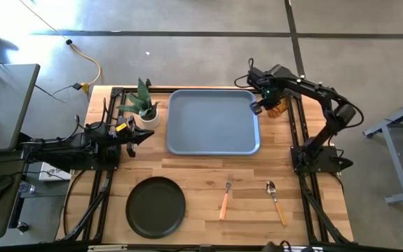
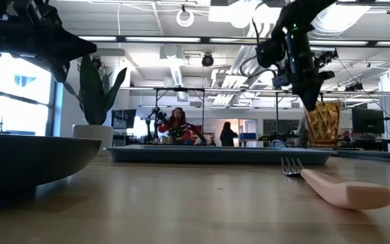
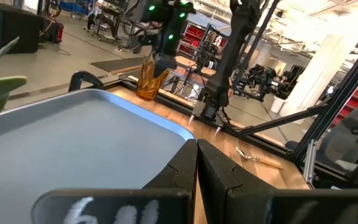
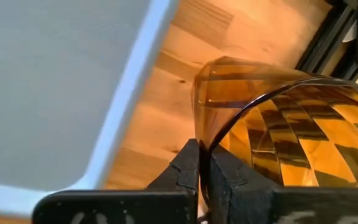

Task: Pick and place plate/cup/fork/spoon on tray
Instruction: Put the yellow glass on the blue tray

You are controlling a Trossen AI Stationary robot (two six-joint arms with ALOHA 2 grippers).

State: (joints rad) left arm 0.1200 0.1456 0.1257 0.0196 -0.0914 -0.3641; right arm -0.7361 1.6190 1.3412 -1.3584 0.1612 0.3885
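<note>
The amber cup [image 1: 279,106] hangs beside the tray's far right corner, with my right gripper [image 4: 202,152] shut on it; it also shows in the low view [image 2: 322,123]. The blue-grey tray [image 1: 212,120] lies at the table's far middle. The dark plate [image 1: 155,206] sits near the front edge, left of the fork [image 1: 225,199] and the spoon [image 1: 276,201], which both lie flat on the wood. My left gripper [image 1: 144,134] waits shut at the left, level with the tray's near left corner. My right gripper pinches the cup's wall at its rim [image 4: 205,138], one finger outside the cup and one inside its mouth. The fingers come from above, pointing down. The cup hangs tilted below them [image 3: 147,79], seemingly just clear of the wood.
A white pot with a green plant [image 1: 145,108] stands at the tray's far left corner. Black frame rails [image 1: 296,133] run along the table's left and right sides. Bare wood lies between the tray and the tableware at the front.
</note>
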